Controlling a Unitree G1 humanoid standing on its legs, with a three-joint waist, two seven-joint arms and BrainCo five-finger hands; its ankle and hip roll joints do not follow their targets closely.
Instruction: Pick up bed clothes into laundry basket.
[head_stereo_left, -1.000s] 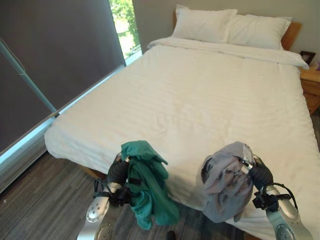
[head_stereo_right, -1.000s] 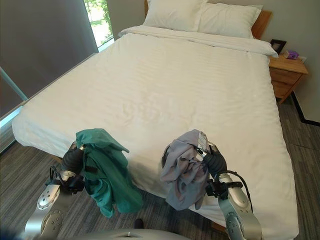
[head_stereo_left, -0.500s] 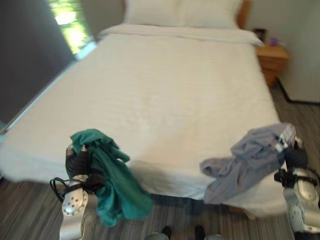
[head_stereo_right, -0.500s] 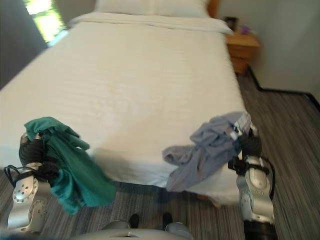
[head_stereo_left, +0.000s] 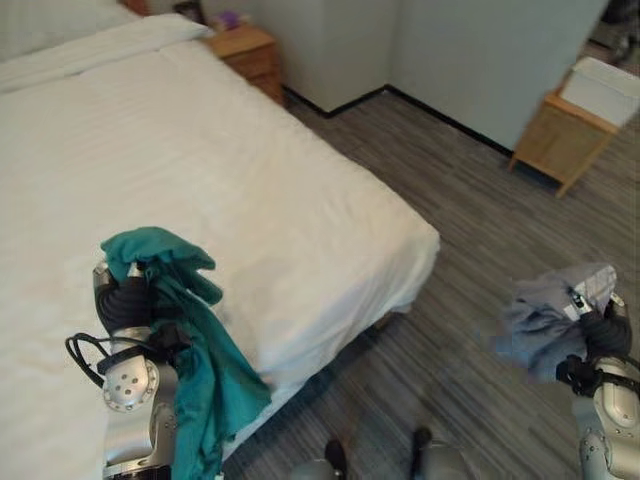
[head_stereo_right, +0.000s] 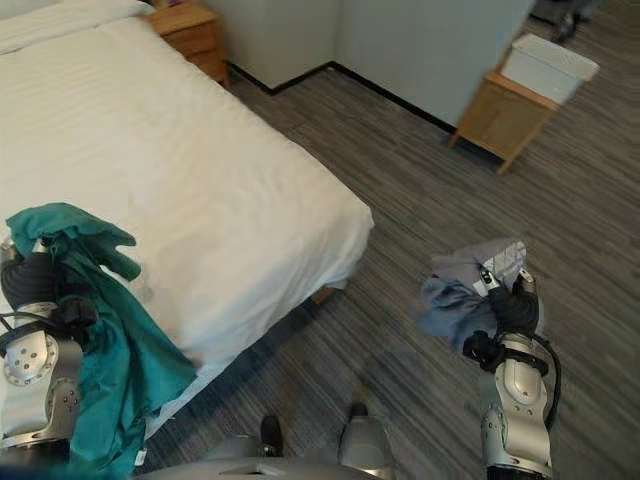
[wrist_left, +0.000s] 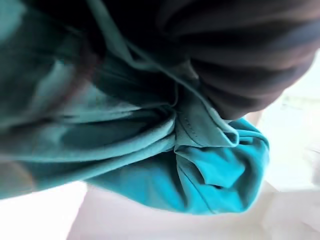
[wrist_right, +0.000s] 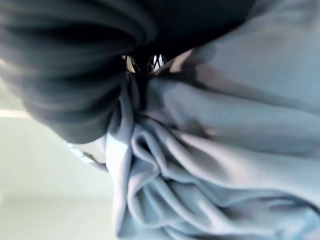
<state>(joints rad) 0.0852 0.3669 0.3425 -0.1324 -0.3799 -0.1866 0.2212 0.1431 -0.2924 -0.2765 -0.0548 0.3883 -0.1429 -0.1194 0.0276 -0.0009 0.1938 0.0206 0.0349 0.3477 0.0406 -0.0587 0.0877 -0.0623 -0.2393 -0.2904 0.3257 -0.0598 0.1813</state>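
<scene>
Clothes number two: one teal garment bunched in the left hand and hanging down beside the bed, and one grey garment bunched in the right hand above the striped floor. Each hand's fingers are closed around its cloth. Two wooden stands show: a nightstand by the bed, and a side table carrying one white box.

Bed left, nightstand behind (far end)
</scene>
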